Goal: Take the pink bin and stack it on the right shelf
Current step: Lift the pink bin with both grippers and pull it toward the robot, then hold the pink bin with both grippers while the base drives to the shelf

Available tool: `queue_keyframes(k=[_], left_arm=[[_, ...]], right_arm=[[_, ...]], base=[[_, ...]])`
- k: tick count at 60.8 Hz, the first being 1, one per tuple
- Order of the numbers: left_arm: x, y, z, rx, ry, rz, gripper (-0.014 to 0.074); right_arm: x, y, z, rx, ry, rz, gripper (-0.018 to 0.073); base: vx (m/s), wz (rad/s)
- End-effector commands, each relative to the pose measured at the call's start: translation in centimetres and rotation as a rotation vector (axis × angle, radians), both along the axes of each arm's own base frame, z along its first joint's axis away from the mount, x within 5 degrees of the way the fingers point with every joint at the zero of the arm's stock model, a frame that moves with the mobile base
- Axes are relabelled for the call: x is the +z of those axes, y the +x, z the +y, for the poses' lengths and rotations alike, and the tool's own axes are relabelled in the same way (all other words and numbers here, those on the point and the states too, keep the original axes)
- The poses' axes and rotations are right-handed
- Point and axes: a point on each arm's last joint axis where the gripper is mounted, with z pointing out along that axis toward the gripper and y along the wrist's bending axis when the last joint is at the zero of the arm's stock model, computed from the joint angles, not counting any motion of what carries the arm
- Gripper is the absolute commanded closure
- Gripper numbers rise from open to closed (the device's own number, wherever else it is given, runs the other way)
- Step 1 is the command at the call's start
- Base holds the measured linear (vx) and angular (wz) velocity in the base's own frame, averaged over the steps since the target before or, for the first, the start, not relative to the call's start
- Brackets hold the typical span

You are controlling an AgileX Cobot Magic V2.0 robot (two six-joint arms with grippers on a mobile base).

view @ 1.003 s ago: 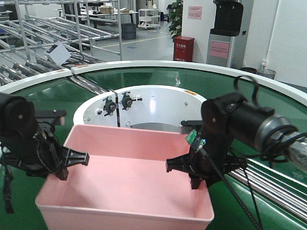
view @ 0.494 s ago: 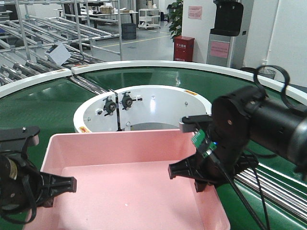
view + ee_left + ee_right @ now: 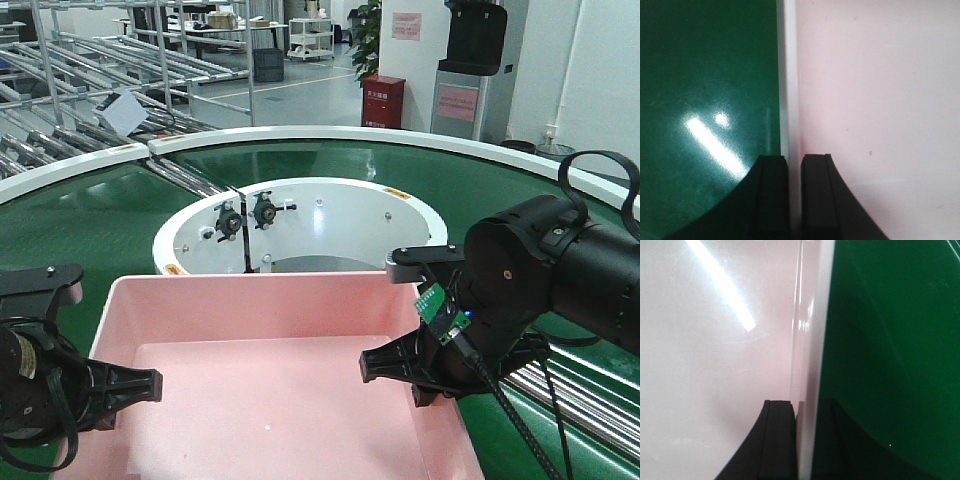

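Observation:
The pink bin [image 3: 260, 330] fills the lower middle of the front view, held between both arms above the green belt [image 3: 400, 160]. My left gripper [image 3: 125, 388] is shut on the bin's left wall. The left wrist view shows its black fingers [image 3: 771, 190] clamped either side of the pale rim [image 3: 788, 100], gripper [image 3: 794, 162]. My right gripper [image 3: 428, 388] is shut on the right wall. In the right wrist view its gripper [image 3: 808, 407] pinches the wall, with the pink floor [image 3: 715, 365] to the left. The right shelf is out of view.
A white round hub [image 3: 300, 225] sits just beyond the bin inside the curved green conveyor. Slanted silver tube-roller racks [image 3: 130, 60] stand at the back left. Steel rollers [image 3: 580, 395] run at the lower right. A red cabinet [image 3: 383, 100] stands behind.
The bin has come closer to the camera and looks larger, with its far rim lower in view. Both arms moved with it, the left one rising slightly as it came nearer the camera.

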Motion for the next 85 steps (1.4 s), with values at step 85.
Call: queue_keyframes(k=[85], left_arm=[[2.28,-0.23,0.13,-0.009,-0.033,-0.123,0.0424]], right_arm=[[2.71,-0.17,-0.99,0.005,-0.011,-0.128,0.0475]], base=[[-0.11,-0.34]])
